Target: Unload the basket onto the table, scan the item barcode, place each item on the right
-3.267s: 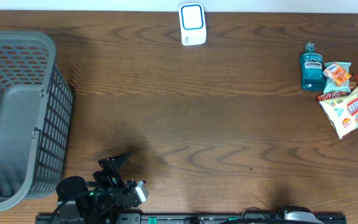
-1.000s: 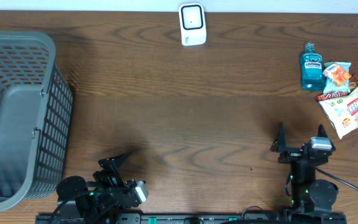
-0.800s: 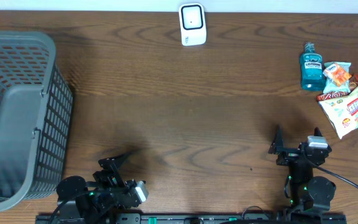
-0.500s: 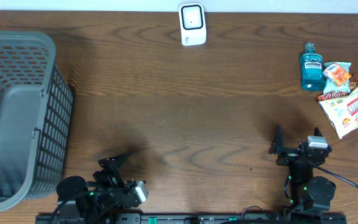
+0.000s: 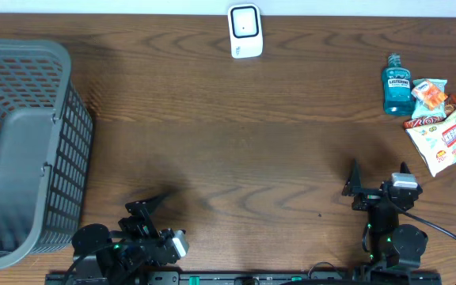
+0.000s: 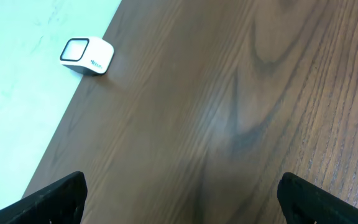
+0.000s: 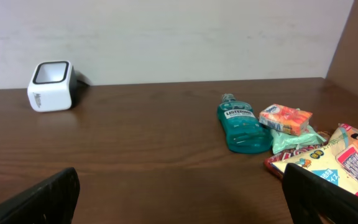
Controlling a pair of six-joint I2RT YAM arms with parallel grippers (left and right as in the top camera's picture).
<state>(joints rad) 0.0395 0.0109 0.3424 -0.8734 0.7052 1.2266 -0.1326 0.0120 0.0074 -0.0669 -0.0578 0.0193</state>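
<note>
A grey mesh basket (image 5: 22, 150) stands at the table's (image 5: 236, 142) left edge — nothing shows inside it. Both pincers gape wide and bare: left gripper (image 5: 145, 207), right gripper (image 5: 378, 172). The items — mouthwash bottle (image 7: 241, 127), snack packets (image 5: 446, 134) — lie far right; the white scanner (image 5: 245, 31) sits at the far edge.

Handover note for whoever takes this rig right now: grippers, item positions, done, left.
Left gripper: open, empty, low at the near edge, close to the basket.
Right gripper: open, empty, near edge, facing the items.
Scanner: far edge, centre.
Mouthwash bottle, orange packet and snack bags: clustered at the far right, untouched.
Done: nothing picked or scanned.
Left: grasp an item, show its barcode to the scanner.
</note>
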